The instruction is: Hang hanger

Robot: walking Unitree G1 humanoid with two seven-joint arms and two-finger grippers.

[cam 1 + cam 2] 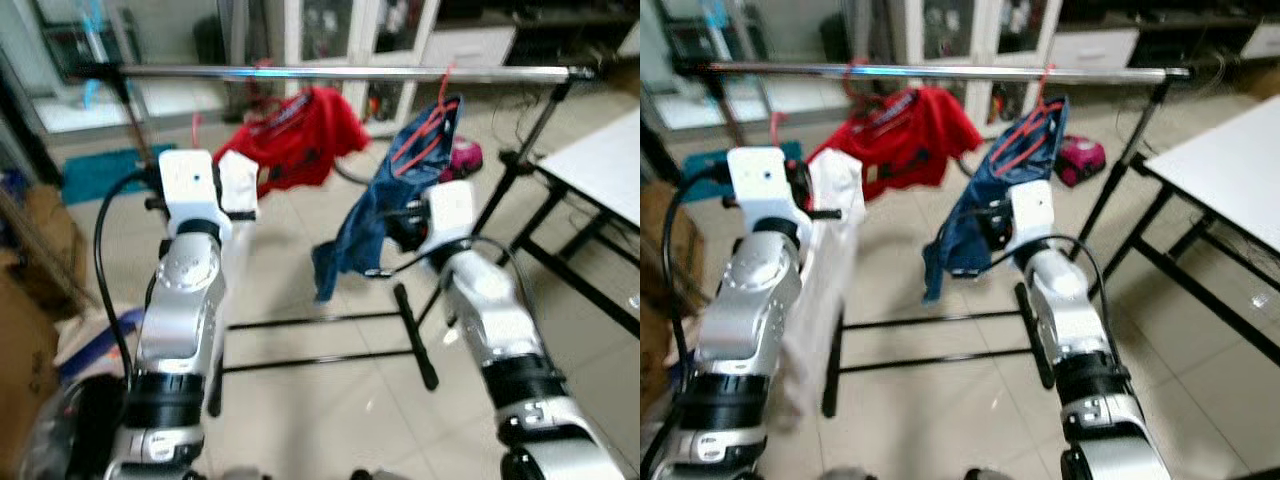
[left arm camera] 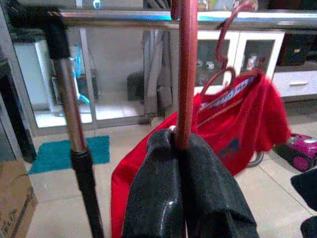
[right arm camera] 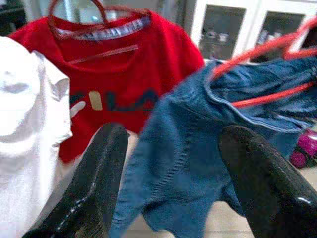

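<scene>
Two silver arms with rounded, glossy shells, each banded by a black ribbed ring near the elbow. White boxy wrist blocks cap them. Black cables loop along both. Fingers (image 3: pixel 91 193) are long, black, slightly shiny.

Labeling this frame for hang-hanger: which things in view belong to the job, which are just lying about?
Job:
- left gripper, jaws shut on red plastic hanger
- white garment on that hanger
- silver metal rail

Lying about:
- red T-shirt, already hung
- blue denim garment, already hung
- white table
- teal mat
- cardboard box
</scene>
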